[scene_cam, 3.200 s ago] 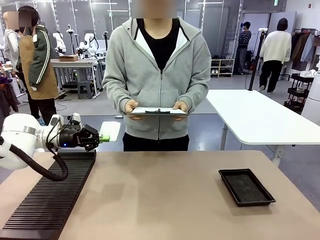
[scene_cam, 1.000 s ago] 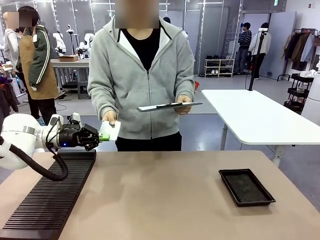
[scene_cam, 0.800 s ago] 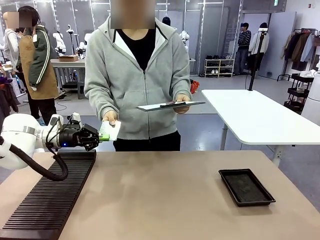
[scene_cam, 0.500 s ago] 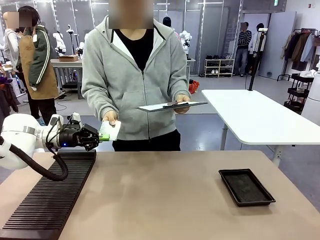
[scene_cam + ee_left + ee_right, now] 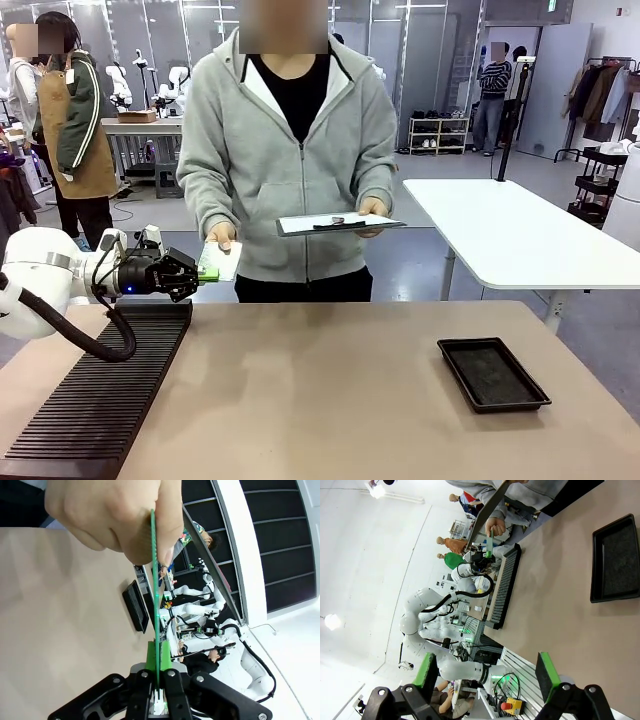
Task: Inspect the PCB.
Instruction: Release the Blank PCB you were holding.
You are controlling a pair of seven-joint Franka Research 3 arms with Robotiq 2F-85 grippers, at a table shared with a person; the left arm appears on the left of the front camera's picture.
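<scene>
**Board shared between the left hand and the person, long axis running straight out from the fingers**

We see the PCB (image 5: 226,264), a thin flat green rectangular circuit board with its paler face towards us, held in the air beyond the far left corner of the beige desk (image 5: 330,400), past the far end of the black ribbed plastic rack (image 5: 100,395). The robot's left hand (image 5: 207,274) is closed on the board's near end, green pads pressed to both faces. In the left wrist view the board shows edge-on as a thin green line rising from between the pads up the picture.

At the board's other end, the person's hand (image 5: 221,234) pinches it, thumb on one face and fingers on the other, so both parties grip it at once. The board's long axis runs along the left hand's own fingers, away from the wrist and towards the person. The person's hand sits directly beyond the fingertips, not off to either side. We judge that any handover turns on this line: once the pads let go, the board can leave along it, pulled straight out and away from the robot.

The person's other hand (image 5: 372,208) holds a grey clipboard with a white sheet (image 5: 340,224) level at waist height, to the right of the board and apart from it.

The robot's right hand (image 5: 485,672) is open and empty, well apart from the board, which is far nearer the left arm. A shallow black rectangular tray (image 5: 493,373) lies by the desk's right edge with nothing in it.
</scene>
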